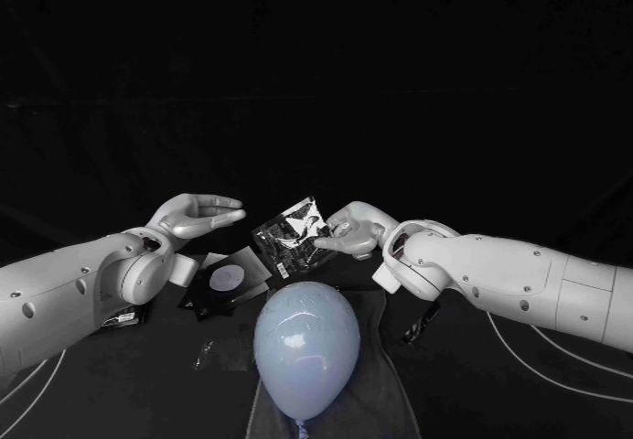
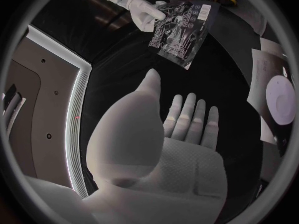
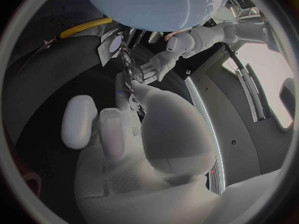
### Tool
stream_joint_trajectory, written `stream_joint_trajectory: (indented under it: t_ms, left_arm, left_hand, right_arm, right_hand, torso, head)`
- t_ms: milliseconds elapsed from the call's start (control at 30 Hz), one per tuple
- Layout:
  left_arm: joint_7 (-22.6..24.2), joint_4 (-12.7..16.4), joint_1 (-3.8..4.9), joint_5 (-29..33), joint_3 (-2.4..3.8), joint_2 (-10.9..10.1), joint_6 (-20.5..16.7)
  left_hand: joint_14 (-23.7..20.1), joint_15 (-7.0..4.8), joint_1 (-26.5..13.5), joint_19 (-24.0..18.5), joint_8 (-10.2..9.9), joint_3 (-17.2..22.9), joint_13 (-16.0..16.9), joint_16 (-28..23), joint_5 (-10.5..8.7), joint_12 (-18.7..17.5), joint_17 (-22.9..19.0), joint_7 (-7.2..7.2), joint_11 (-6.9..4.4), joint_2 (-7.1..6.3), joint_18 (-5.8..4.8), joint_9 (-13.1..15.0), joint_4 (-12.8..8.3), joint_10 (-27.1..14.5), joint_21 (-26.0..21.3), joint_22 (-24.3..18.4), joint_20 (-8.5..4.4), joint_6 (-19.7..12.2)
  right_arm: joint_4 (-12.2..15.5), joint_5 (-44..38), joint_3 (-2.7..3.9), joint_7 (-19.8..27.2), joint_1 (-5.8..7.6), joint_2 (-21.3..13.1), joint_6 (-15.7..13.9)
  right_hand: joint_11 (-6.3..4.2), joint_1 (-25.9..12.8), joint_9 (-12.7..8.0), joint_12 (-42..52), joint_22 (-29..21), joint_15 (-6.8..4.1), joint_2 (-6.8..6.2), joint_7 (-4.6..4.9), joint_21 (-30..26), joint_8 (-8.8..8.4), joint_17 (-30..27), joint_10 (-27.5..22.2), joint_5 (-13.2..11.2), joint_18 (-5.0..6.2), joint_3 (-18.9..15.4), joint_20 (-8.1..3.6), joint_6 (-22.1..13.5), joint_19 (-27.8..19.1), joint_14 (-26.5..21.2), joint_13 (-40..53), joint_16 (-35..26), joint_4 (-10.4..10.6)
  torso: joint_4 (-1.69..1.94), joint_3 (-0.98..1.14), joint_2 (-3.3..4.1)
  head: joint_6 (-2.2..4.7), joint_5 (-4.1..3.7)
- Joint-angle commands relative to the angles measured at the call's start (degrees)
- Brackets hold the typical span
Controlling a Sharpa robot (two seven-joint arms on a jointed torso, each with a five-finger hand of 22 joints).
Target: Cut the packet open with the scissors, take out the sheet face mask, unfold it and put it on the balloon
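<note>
Right hand pinching the packet by its right edge, held up just beyond the far end of the balloon; left hand empty, fingers apart, hovering just left of the packet, not touching

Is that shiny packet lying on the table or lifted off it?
Lifted: the right hand pinches the packet by its edge above the table; the left hand is apart.
</note>
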Motion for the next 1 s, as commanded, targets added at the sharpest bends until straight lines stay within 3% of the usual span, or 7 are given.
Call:
stream_joint_trajectory:
  t_ms: [33, 367, 533, 667, 800, 867, 1000]
  left_arm:
    - [2.65, -0.54, 0.59, -5.33, 0.08, 0.37, 1.21]
    - [1.48, -0.86, 1.14, -13.67, 0.07, 3.29, 3.14]
    - [0.40, -0.16, 1.18, -16.85, 0.07, 4.33, 4.83]
    - [-0.55, 0.38, 1.20, -18.77, 0.07, 4.66, 6.27]
    - [-1.44, 0.97, 1.21, -20.11, 0.07, 4.70, 7.87]
    - [-1.86, 1.23, 1.21, -20.62, 0.07, 4.67, 8.63]
    - [-2.60, 1.40, 1.21, -21.31, 0.07, 4.58, 9.64]
  left_hand:
    - [-1.12, 0.08, 2.27, -0.38, -0.21, -1.52, 0.05, -0.28, -0.20, 0.16, -0.48, 0.24, -0.06, -0.40, -0.96, -0.16, 3.42, -0.57, -0.24, -0.08, -0.04, -0.37]
    - [-4.82, -0.10, 2.53, -1.17, -0.02, -3.36, 0.04, -1.05, -0.19, 0.18, -1.73, 3.53, -1.07, -1.31, -1.04, -0.30, 4.21, -0.95, -0.35, -0.16, -0.02, -0.32]
    - [-4.02, -0.16, 1.92, -0.95, 0.12, -4.26, 0.03, -0.88, -0.17, 0.14, -1.56, 3.97, -0.85, -2.49, -0.96, -0.32, 4.32, -1.01, -0.28, -0.12, -0.05, -0.24]
    - [-1.16, -0.41, 1.09, -0.21, 0.36, -5.37, 0.08, -0.21, -0.14, 0.24, -0.83, 4.12, -0.66, -3.92, -0.79, -0.30, 4.41, -0.66, -0.11, -0.03, -0.07, -0.05]
    - [4.77, -0.86, 0.64, 1.58, 0.70, -5.52, 0.13, 1.33, -0.15, 0.57, 0.71, 4.08, -0.59, -4.02, -0.42, -0.25, 4.41, 0.35, 0.27, 0.16, -0.12, 0.33]
    - [8.16, -1.06, 0.50, 3.10, 0.97, -5.36, 0.14, 2.25, -0.15, 0.76, 1.58, 4.13, -0.49, -3.78, -0.15, -0.19, 4.40, 1.04, 0.54, 0.30, -0.15, 0.73]
    - [11.50, -1.68, 0.79, 9.07, 1.78, -4.11, 0.17, 3.72, -0.19, 1.26, 2.24, 4.25, -0.69, -1.79, 0.86, -0.01, 4.27, 2.97, 1.72, 0.90, -0.23, 2.14]
  right_arm:
    - [-0.10, -8.70, 0.07, -1.52, 0.15, 0.43, 3.01]
    - [-0.74, -11.92, 0.07, -1.56, 0.28, 2.56, 2.94]
    - [-0.98, -12.30, 0.07, -1.54, 0.30, 3.25, 2.67]
    - [-1.08, -12.41, 0.07, -1.49, 0.30, 3.46, 2.28]
    - [-1.07, -12.47, 0.07, -1.40, 0.30, 3.51, 1.81]
    - [-1.00, -12.48, 0.07, -1.34, 0.30, 3.46, 1.58]
    - [-0.75, -12.50, 0.07, -1.07, 0.29, 3.27, 0.89]
  right_hand:
    - [-0.41, -0.55, 0.77, -0.38, 5.06, -0.41, 0.23, -0.01, 0.46, 0.28, 0.16, 0.88, 0.30, -0.38, 4.10, 0.00, -0.43, 0.24, 2.91, 0.03, 0.32, -3.68]
    - [-0.42, -0.63, 0.81, -0.39, 5.06, -0.42, 0.20, -0.01, 0.45, 0.31, 0.23, 0.92, 0.30, -0.37, 4.19, -0.01, -0.43, 0.23, 2.93, 0.05, 0.35, -3.78]
    - [-0.42, -0.66, 0.82, -0.39, 5.11, -0.42, 0.21, -0.01, 0.53, 0.32, 0.32, 0.93, 0.30, -0.40, 4.24, -0.01, -0.43, 0.28, 2.95, 0.05, 0.39, -3.81]
    - [-0.42, -0.71, 0.84, -0.40, 5.09, -0.42, 0.22, -0.01, 0.49, 0.33, 0.37, 0.95, 0.30, -0.38, 4.29, -0.01, -0.44, 0.25, 2.96, 0.06, 0.41, -3.86]
    - [-0.43, -0.77, 0.86, -0.40, 5.13, -0.42, 0.22, -0.01, 0.55, 0.35, 0.31, 0.99, 0.29, -0.40, 4.39, -0.01, -0.45, 0.29, 2.95, 0.08, 0.39, -3.94]
    - [-0.43, -0.77, 0.86, -0.40, 5.13, -0.42, 0.22, -0.01, 0.55, 0.35, 0.31, 0.99, 0.29, -0.40, 4.39, -0.01, -0.45, 0.29, 2.95, 0.08, 0.39, -3.94]
    - [-0.43, -0.77, 0.86, -0.40, 5.13, -0.42, 0.23, -0.01, 0.56, 0.35, 0.31, 0.99, 0.29, -0.40, 4.39, -0.01, -0.46, 0.29, 2.95, 0.08, 0.39, -3.94]
  torso:
    - [0.04, 0.00, -0.02]
    - [0.01, -0.05, 0.05]
    - [0.00, -0.06, 0.09]
    - [0.05, 0.00, 0.04]
    - [-0.01, -0.02, 0.02]
    - [-0.02, -0.01, -0.01]
    - [0.00, 0.02, 0.01]
  head:
    - [-0.01, 0.15]
    - [-0.01, 0.20]
    - [-0.30, 0.38]
    - [-0.38, 0.48]
    - [-0.38, 0.50]
    - [-0.51, 0.64]
    - [-0.53, 0.69]
